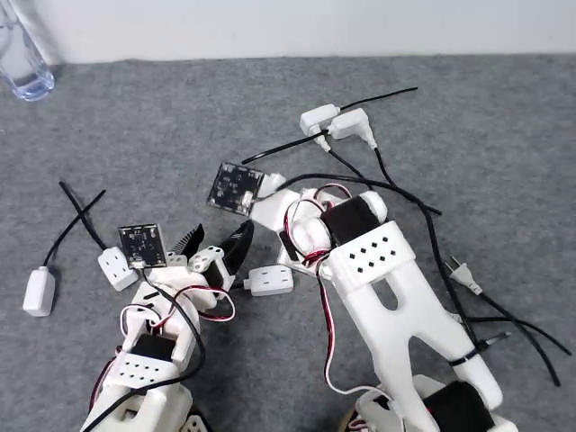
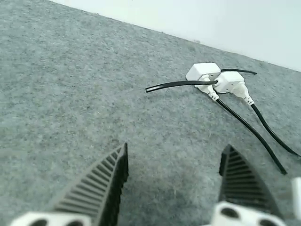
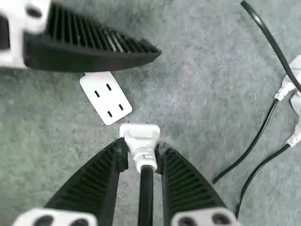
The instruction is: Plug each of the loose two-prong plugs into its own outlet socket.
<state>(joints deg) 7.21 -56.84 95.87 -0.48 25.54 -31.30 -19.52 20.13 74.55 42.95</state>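
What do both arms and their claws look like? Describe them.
The left arm and right arm are white plastic with black motor blocks, looping red, white and black wires and a black square circuit board at each wrist. The left claw and right claw have black, ribbed, tapering fingers.

Grey felt-like covering (image 1: pixel 135 117) across the whole table, fibrous, even in tone. Plain white wall (image 1: pixel 315 27) along the far edge, meets the felt in a straight line. Clear container (image 1: pixel 22 63) at the far left corner, stands close beside the wall, partly cut off; glass or bottle, cannot tell.
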